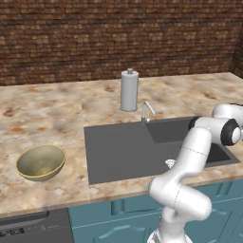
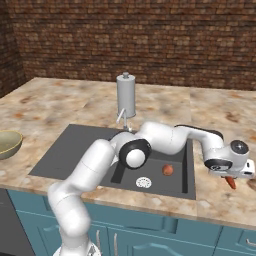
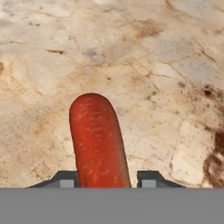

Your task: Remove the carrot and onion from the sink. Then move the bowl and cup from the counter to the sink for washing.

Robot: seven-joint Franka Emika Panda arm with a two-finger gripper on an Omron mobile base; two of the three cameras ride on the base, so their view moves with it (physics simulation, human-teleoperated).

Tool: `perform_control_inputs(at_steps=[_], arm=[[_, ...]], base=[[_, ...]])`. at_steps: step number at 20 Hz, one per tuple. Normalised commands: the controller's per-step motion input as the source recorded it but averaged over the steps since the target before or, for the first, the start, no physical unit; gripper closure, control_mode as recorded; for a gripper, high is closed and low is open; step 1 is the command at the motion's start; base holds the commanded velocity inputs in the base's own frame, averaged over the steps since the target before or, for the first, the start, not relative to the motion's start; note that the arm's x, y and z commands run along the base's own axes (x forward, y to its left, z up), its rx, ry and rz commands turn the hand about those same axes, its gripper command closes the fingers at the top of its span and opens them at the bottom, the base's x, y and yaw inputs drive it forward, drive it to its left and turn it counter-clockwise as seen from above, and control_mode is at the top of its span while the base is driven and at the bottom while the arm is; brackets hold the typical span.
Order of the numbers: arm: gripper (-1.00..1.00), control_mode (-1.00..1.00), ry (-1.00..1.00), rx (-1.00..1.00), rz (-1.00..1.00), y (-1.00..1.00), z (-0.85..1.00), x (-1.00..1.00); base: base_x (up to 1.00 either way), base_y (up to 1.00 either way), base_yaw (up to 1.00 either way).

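Note:
My gripper hangs over the counter just right of the sink, shut on the carrot. In the hand view the orange-red carrot sticks out between the two fingertips above marbled counter. The small reddish-brown onion lies in the deep basin near the white drain. At the left, the olive-yellow bowl sits on the counter beside the sink; its edge, the bowl, also shows in the right base view. The cup is out of view.
A grey cylindrical canister stands behind the sink, next to the small silver faucet. A brick wall closes the back of the counter. Teal cabinets run below, with a dark appliance panel at the lower left.

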Motion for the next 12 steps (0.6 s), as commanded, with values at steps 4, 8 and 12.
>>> perform_control_inputs(at_steps=[4, 8, 12], arm=[[-1.0, -1.0, -0.06, 0.0, -0.03, 0.07, -0.02, -0.06], [-1.0, -1.0, -0.11, 0.0, -0.03, 0.13, 0.1, -0.07], [-1.0, -1.0, -0.16, -0.01, -0.07, 0.16, 0.19, -0.1]], base=[[0.0, 0.0, 0.0], [0.0, 0.0, 0.0], [0.0, 0.0, 0.0]])
